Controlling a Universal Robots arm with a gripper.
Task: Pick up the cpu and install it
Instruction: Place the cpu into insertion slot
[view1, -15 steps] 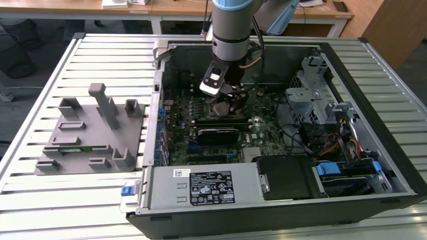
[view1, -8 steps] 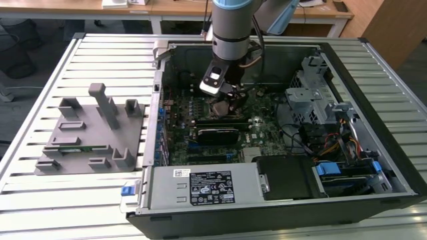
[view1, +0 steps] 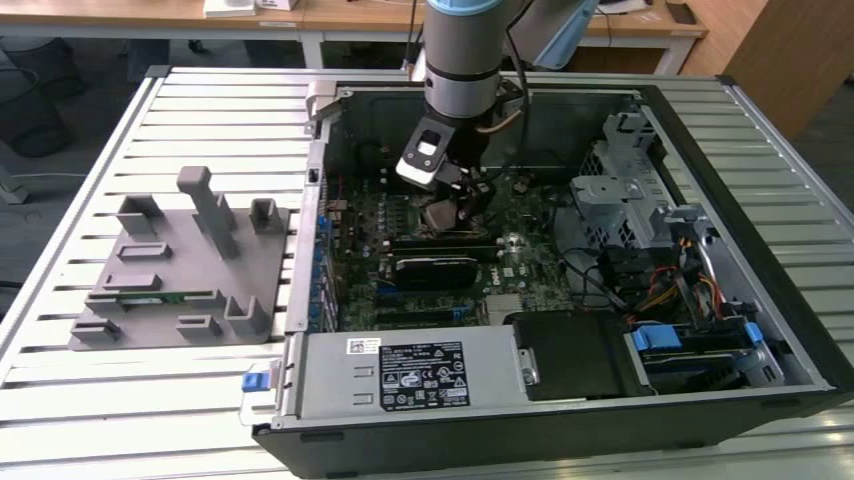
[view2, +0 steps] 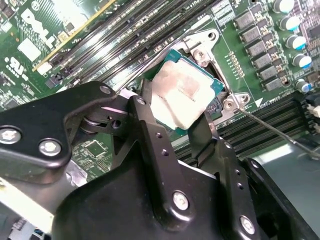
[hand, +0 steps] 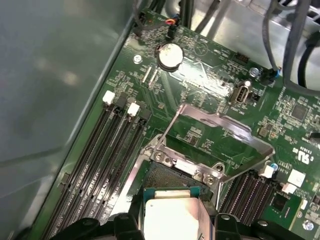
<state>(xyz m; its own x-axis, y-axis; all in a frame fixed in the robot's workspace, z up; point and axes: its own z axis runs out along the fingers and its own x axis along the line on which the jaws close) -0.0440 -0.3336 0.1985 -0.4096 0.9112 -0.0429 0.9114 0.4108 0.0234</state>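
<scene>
cpu (view2: 178, 92) is clamped between the two black fingers (view2: 150, 135) of the gripper (view2: 172, 112), its silvery-white top facing up and a thin green edge showing along the far side. In the second wrist view it is tilted a little over the open socket. In the first wrist view the cpu (hand: 170, 220) hangs just near the bare contact field of the socket (hand: 169, 178); whether the two touch, I cannot tell. The socket's shiny metal load plate (hand: 222, 125) stands swung up on the far side, with its thin lever beside it.

Rows of black memory slots (hand: 95, 165) flank the socket on the green motherboard (hand: 200, 85), and a round coin battery (hand: 170, 54) lies farther off.

In the exterior view the arm reaches down into an open computer case (view1: 747, 130) that lies on a slatted worktop (view1: 200, 110), with the gripper (view1: 447, 205) low over the middle of the board. On the exterior view's left, well apart from the case, a grey holder tray (view1: 174, 290) rests on the worktop.
</scene>
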